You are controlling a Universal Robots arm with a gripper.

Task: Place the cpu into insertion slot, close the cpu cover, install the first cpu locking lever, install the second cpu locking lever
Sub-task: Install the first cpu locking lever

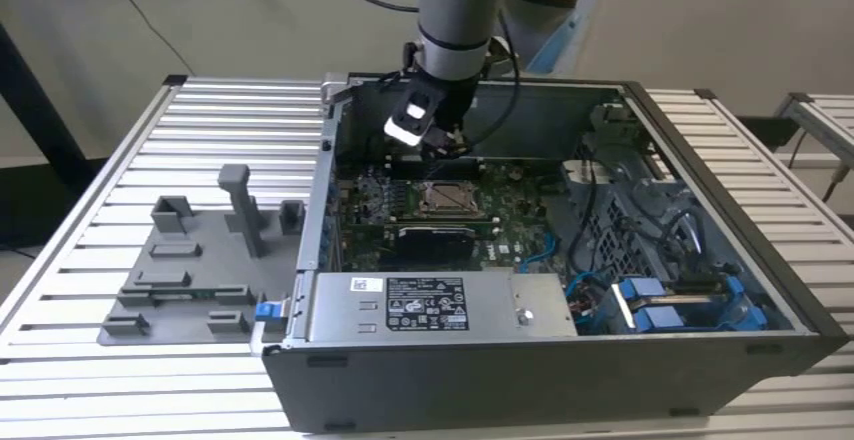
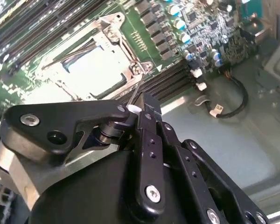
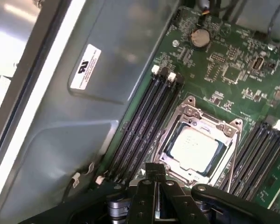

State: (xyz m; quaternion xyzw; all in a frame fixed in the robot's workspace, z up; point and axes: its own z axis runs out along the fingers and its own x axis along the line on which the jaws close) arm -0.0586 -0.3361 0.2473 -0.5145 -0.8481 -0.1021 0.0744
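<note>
In the exterior view, the jaws hang at 12 o'clock of the insertion slot (image 1: 424, 198). The first wrist view adds the cpu (image 3: 194, 146) seated, framed by the cpu cover (image 3: 190, 111), and the jaws closed and empty.

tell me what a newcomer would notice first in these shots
The open grey metal computer case on the slatted table, with the blue-and-silver arm reaching down into it, dominates the exterior view. In the first wrist view, the small square silver-tan cpu gleams amid the green motherboard, framed by the thin silver metal cpu cover. The black gripper hovers just beside it.
</note>
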